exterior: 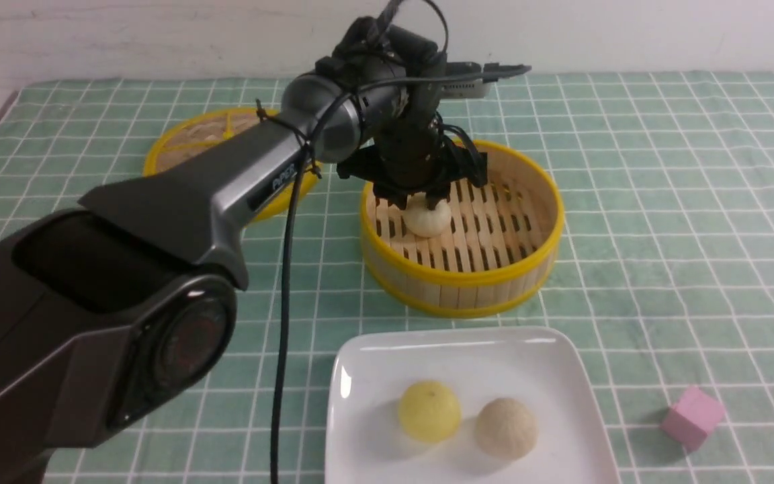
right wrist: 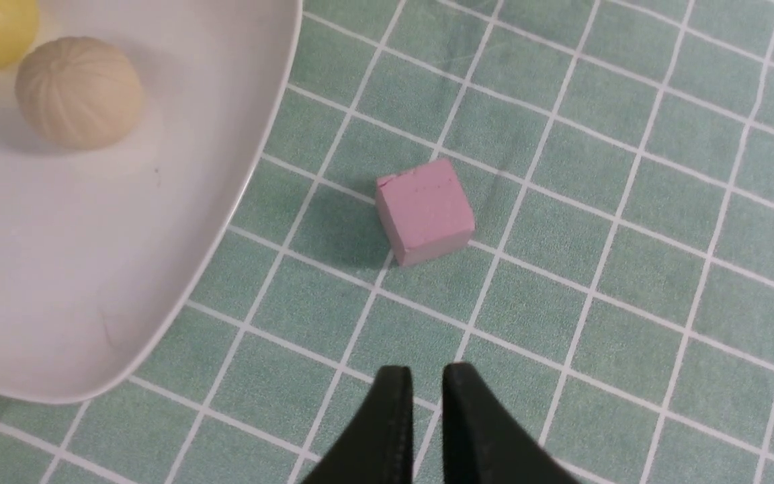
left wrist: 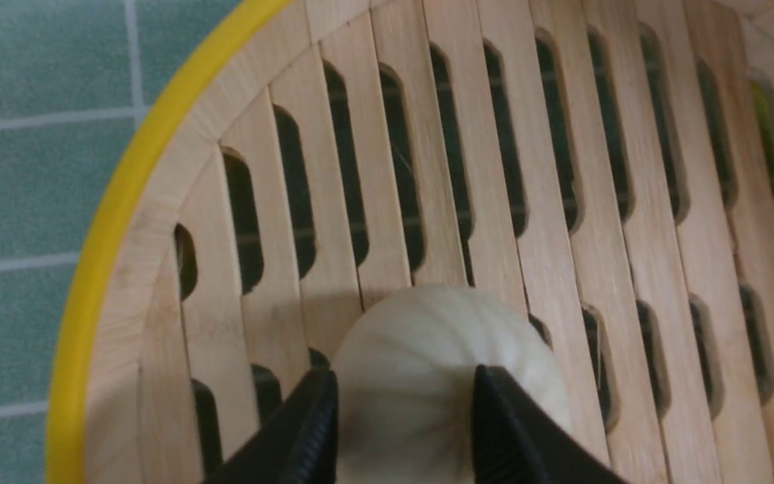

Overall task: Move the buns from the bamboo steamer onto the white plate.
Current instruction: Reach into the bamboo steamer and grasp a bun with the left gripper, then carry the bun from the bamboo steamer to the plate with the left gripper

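Inside slatted bamboo steamer (left wrist: 565,168), pleated bun (left wrist: 420,343).

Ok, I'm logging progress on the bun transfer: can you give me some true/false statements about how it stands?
1. A yellow bun and a beige bun lie on the plate. True.
2. The steamer is empty. False: a white bun is in it.
3. The left claw straddles the white bun. True.
4. The cube sits on the plate. False: it is on the cloth beside the plate.
5. The right claw holds a bun. False: it is slightly open and empty, over the cloth.
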